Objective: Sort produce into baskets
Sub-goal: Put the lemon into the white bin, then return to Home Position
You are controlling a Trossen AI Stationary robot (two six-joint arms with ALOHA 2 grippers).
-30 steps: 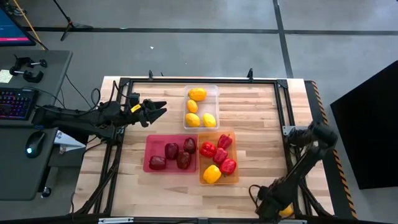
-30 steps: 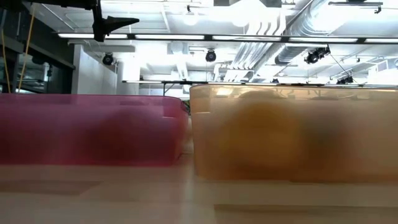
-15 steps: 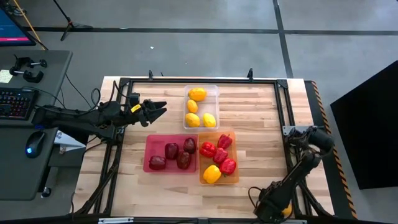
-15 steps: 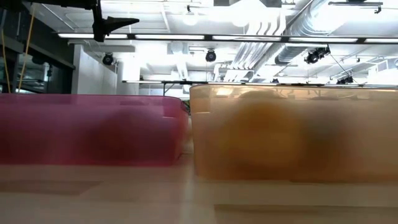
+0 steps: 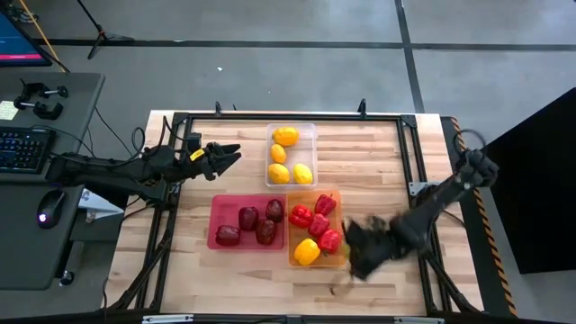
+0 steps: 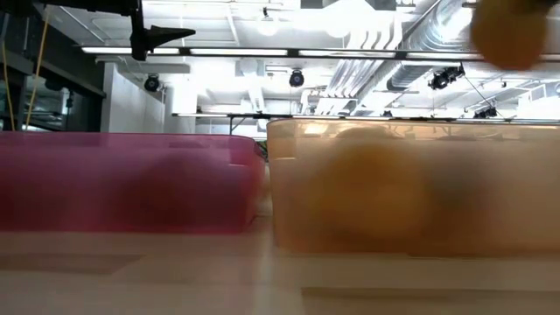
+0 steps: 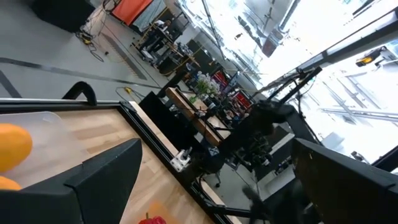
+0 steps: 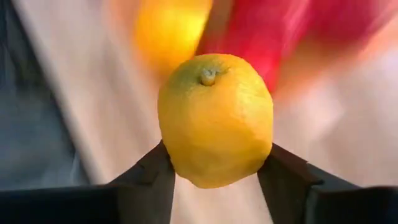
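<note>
My right gripper (image 5: 362, 252) hangs just right of the orange basket (image 5: 335, 261), shut on a yellow lemon (image 8: 214, 118). The lemon shows as a yellow blur (image 6: 509, 33) high in the low view. The orange basket holds red peppers and a yellow one (image 5: 307, 251). The pink basket (image 5: 218, 209) holds maroon pieces, and the clear basket (image 5: 309, 130) holds yellow citrus. My left gripper (image 5: 230, 157) hovers open over the table's far left, its fingers pointing toward the clear basket. My right gripper pinches the lemon between its two fingers, one finger (image 8: 155, 171) on each opposite side of the half nearer the wrist (image 8: 180, 165). The stem end (image 8: 207, 76) points away from the wrist. The lemon is lifted clear of the table.
The three baskets stand close together in the table's middle. Bare wood lies to the right of them (image 5: 378, 180) and along the near edge. A black frame (image 5: 288, 115) runs round the table top. A desk with a keyboard (image 5: 22, 148) stands to the left.
My right gripper has swung from the table's near right corner up and toward the orange basket, carrying the lemon with it; the yellow blur now shows high in the low view. My left arm has kept still.
</note>
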